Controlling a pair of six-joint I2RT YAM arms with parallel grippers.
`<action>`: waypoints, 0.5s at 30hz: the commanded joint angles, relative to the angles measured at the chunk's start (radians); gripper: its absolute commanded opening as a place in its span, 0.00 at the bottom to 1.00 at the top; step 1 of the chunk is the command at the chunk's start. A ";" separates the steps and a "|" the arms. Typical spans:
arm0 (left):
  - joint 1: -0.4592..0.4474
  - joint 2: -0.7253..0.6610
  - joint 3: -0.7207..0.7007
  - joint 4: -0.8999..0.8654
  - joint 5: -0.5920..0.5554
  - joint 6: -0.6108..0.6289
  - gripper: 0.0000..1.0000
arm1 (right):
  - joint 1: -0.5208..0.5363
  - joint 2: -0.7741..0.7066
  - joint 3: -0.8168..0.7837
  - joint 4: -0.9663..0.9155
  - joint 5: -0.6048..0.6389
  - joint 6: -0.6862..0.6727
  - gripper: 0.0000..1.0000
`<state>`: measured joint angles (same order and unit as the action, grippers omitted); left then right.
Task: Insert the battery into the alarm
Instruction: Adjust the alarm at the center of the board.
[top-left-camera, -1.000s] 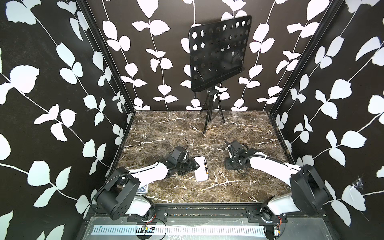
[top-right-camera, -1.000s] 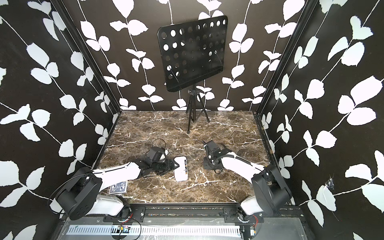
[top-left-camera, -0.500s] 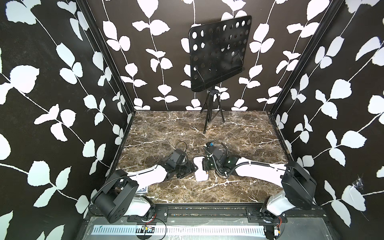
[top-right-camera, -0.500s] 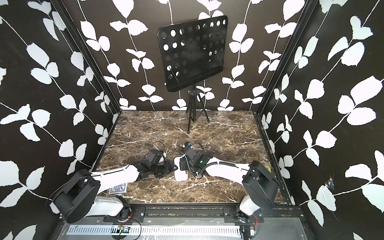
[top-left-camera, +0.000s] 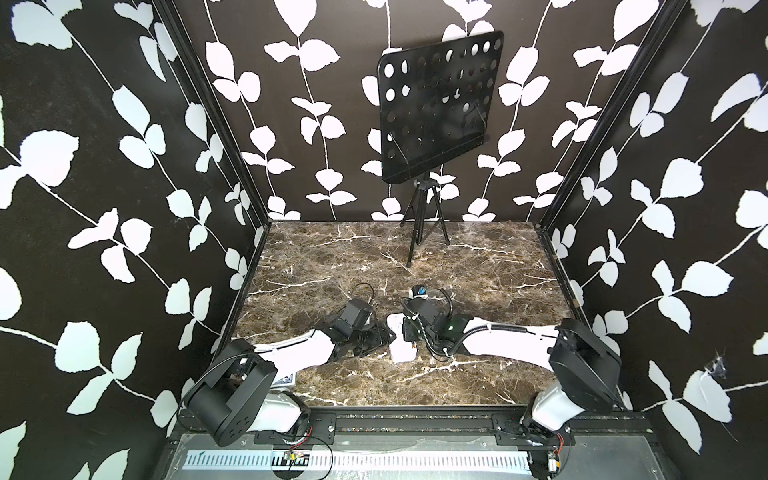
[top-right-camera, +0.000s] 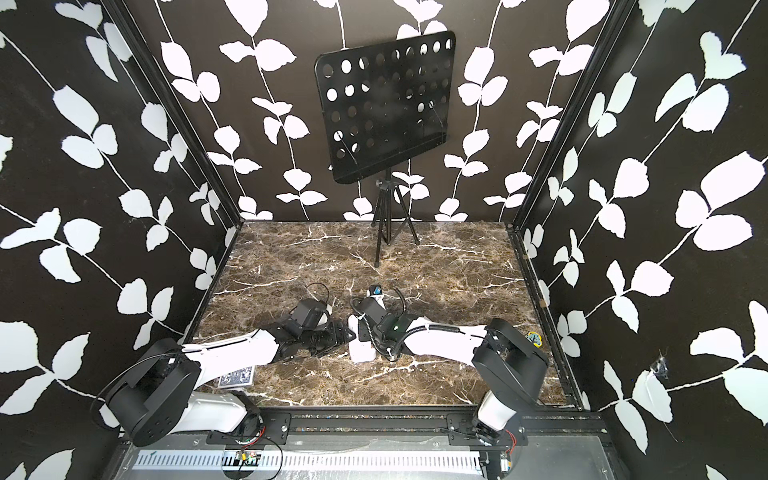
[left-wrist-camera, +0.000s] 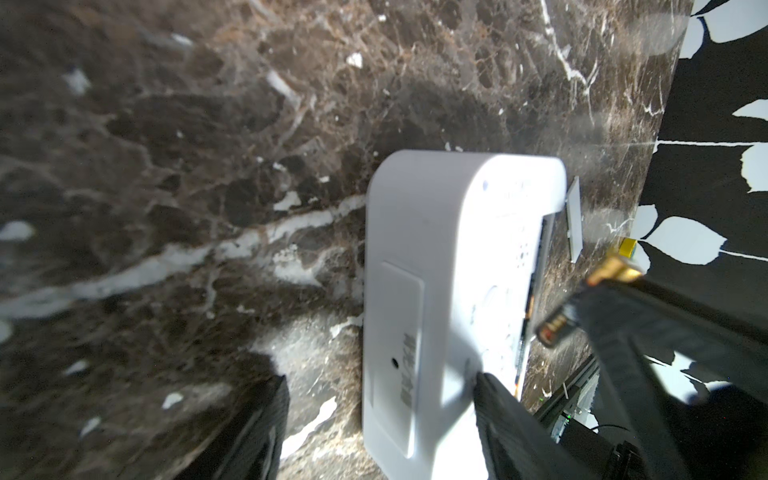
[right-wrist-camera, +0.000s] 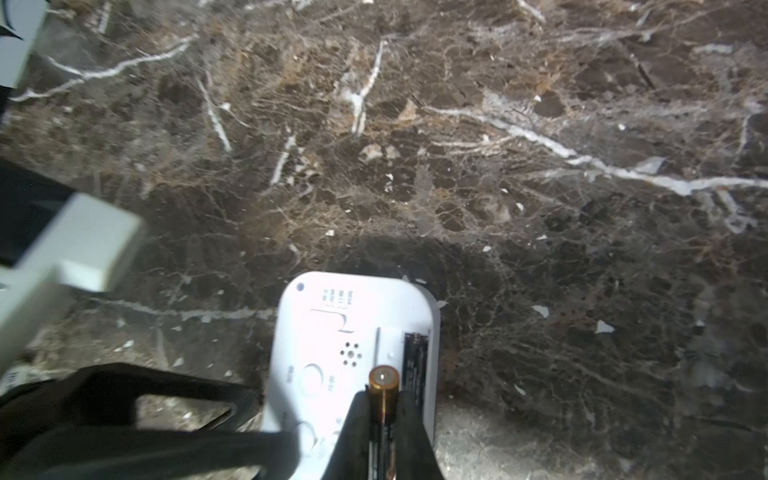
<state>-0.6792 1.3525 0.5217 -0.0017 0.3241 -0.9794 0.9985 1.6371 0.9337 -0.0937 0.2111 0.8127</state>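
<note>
The white alarm (top-left-camera: 401, 347) (top-right-camera: 360, 351) lies back side up on the marble table. My left gripper (left-wrist-camera: 380, 415) (top-left-camera: 384, 337) is open and straddles one end of the alarm (left-wrist-camera: 449, 291): one finger (left-wrist-camera: 507, 424) touches its back, the other finger (left-wrist-camera: 257, 428) stands apart from its side. My right gripper (right-wrist-camera: 382, 419) (top-left-camera: 410, 332) is shut on a copper-topped battery (right-wrist-camera: 384, 388) (left-wrist-camera: 611, 272) just above the alarm's (right-wrist-camera: 332, 332) back, beside the open compartment. A black cell (right-wrist-camera: 415, 365) lies in the compartment's outer slot.
A thin white cover plate (left-wrist-camera: 574, 220) lies on the marble past the alarm. A blue-patterned card box (top-left-camera: 284, 380) (top-right-camera: 237, 377) sits under the left arm. A yellow item (top-right-camera: 533, 338) lies by the right wall. A black music stand (top-left-camera: 436, 112) rises at the back.
My right arm has swung in from the right and now holds the battery over the alarm. The left gripper has barely moved.
</note>
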 joint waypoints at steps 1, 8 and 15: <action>-0.004 -0.013 -0.015 -0.008 -0.005 0.004 0.72 | 0.015 0.020 -0.007 0.026 0.031 0.019 0.12; -0.004 -0.005 -0.013 0.002 -0.003 0.004 0.72 | 0.028 0.022 -0.007 0.012 0.051 0.016 0.19; -0.004 0.002 -0.009 0.022 -0.018 -0.007 0.72 | 0.043 -0.029 -0.036 -0.030 0.077 0.009 0.36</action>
<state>-0.6792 1.3537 0.5213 0.0051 0.3218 -0.9806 1.0344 1.6455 0.9226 -0.0944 0.2512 0.8162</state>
